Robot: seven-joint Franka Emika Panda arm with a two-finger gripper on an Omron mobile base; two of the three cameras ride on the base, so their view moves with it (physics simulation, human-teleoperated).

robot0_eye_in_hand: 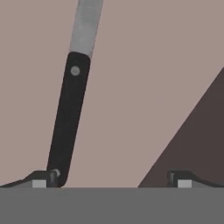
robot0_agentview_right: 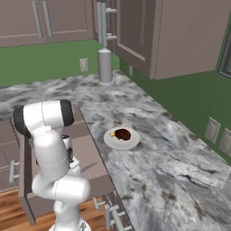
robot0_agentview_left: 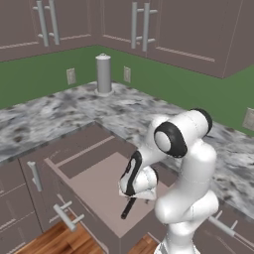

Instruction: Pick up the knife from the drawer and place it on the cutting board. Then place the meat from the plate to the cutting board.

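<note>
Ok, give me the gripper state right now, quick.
Gripper: open, holding nothing, low over the knife lying in the drawer; the black handle's end sits by one fingertip, not between the two.

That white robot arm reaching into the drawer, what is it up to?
The white arm's gripper hangs open low over the pulled-out brown-mauve wooden drawer, above a slim black-handled knife lying flat on its bottom. Nothing is gripped yet. On the marbled counter, a dark lump of meat sits on a small white plate.
</note>
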